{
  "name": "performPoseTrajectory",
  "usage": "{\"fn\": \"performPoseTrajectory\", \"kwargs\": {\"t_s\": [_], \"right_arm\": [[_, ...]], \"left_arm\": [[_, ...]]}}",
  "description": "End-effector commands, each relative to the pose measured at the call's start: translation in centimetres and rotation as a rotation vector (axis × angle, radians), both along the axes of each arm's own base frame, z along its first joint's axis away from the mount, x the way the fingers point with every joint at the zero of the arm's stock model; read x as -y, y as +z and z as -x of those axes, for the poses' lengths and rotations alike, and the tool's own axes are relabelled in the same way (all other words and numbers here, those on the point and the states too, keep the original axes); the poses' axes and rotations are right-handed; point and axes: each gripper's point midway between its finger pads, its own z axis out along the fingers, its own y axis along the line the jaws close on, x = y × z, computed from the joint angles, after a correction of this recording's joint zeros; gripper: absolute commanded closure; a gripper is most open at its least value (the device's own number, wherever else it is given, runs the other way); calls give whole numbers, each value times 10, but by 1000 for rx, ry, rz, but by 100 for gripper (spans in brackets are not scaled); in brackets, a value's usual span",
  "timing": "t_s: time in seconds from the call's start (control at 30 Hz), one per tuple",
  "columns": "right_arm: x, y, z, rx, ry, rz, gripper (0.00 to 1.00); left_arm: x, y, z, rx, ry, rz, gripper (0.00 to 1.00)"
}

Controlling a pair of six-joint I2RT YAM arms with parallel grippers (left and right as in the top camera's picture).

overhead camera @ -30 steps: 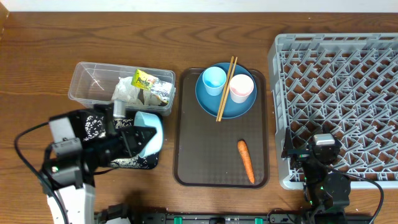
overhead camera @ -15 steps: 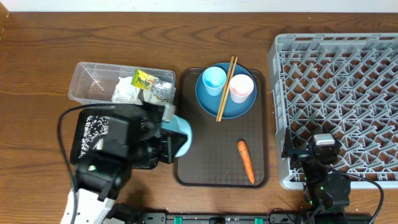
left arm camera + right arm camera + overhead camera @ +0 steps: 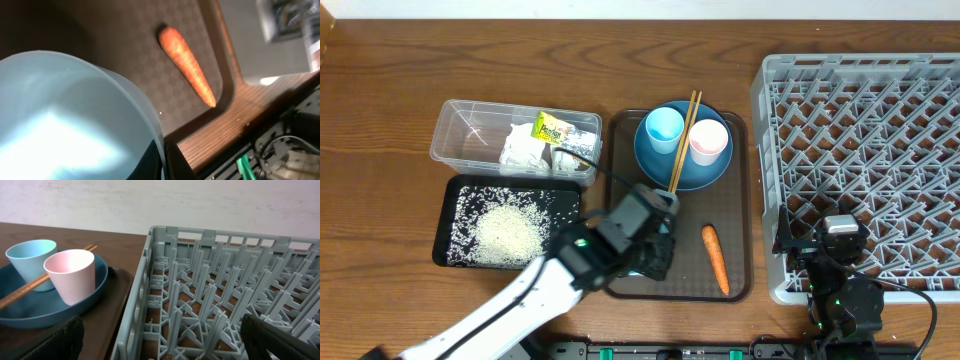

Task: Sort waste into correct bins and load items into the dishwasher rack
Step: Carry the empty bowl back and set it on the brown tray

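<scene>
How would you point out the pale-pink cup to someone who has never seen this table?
Start at the large grey lattice rack on the right; beside it lies a brown rectangular tray with a round dark-blue plate at its far end. Two upright cups stand on the plate, wooden chopsticks between them; the pale-pink cup is the one nearer the rack, its neighbour a light-blue cup.

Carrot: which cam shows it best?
Left wrist: the carrot is close and large, visible from end to end, lying on the brown tray. Overhead also shows the whole carrot, but small. Right wrist does not show it.
</scene>
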Motion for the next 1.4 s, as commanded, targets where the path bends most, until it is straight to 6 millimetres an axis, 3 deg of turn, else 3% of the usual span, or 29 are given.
{"fn": "performPoseTrajectory", "kwargs": {"t_s": [0.0, 0.3, 0.57, 0.9, 1.03, 1.2, 1.37], "right_arm": [[-2, -1, 0, -4, 8, 5, 1], [-2, -1, 0, -4, 8, 5, 1], [-2, -1, 0, -4, 8, 5, 1], [-2, -1, 0, -4, 8, 5, 1], [-2, -1, 0, -4, 8, 5, 1], [-2, -1, 0, -4, 9, 5, 1], [-2, -1, 0, -4, 8, 5, 1]], "left_arm": [[13, -14, -6, 4, 4, -39, 94], [19, -60, -8, -72, -3, -131, 94], [24, -63, -12, -62, -5, -120, 93], [24, -61, -12, -51, -19, -118, 61], [29, -42, -18, -4, -33, -87, 56], [35, 7, -28, 87, -17, -19, 55], [41, 38, -20, 133, -44, 39, 56]]}}
